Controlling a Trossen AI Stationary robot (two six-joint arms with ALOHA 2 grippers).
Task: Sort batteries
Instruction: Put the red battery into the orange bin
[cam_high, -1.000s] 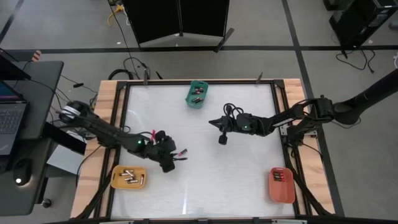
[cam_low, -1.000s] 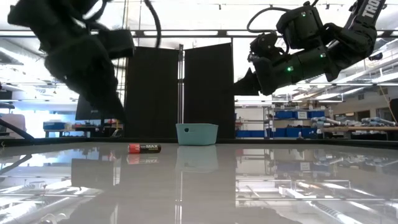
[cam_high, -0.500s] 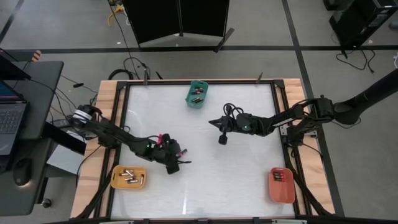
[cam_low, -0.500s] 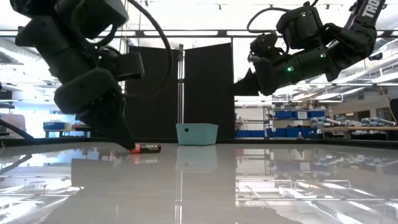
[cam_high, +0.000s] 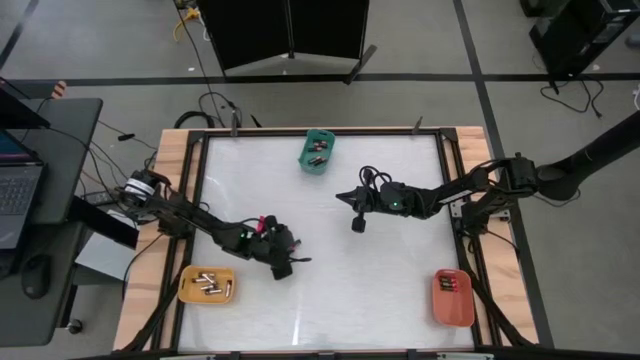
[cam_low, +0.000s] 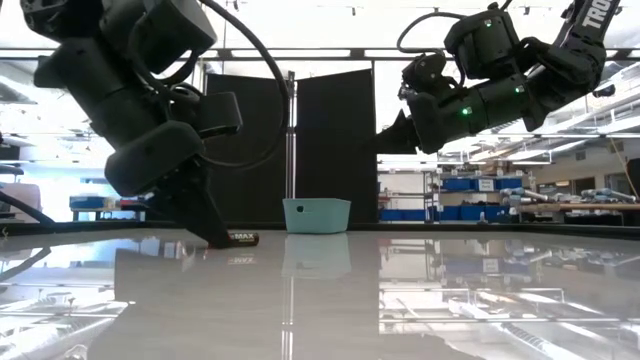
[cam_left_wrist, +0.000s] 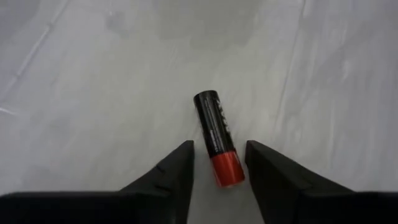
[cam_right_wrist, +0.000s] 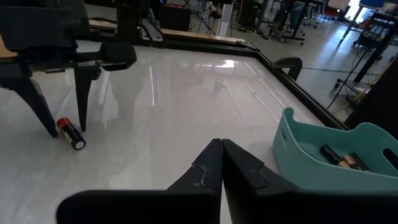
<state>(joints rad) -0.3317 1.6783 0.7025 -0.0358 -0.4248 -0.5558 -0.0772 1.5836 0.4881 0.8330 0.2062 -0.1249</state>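
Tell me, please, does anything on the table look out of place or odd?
Only one battery lies loose on the white table, red end between the open fingers of the left gripper. The other batteries sit in the teal tray, yellow tray and orange tray. Nothing looks spilled or damaged.

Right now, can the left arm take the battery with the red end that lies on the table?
Probably yes. The left tool is open and low over the table, its fingers either side of the battery's red end, and nothing lies between them.
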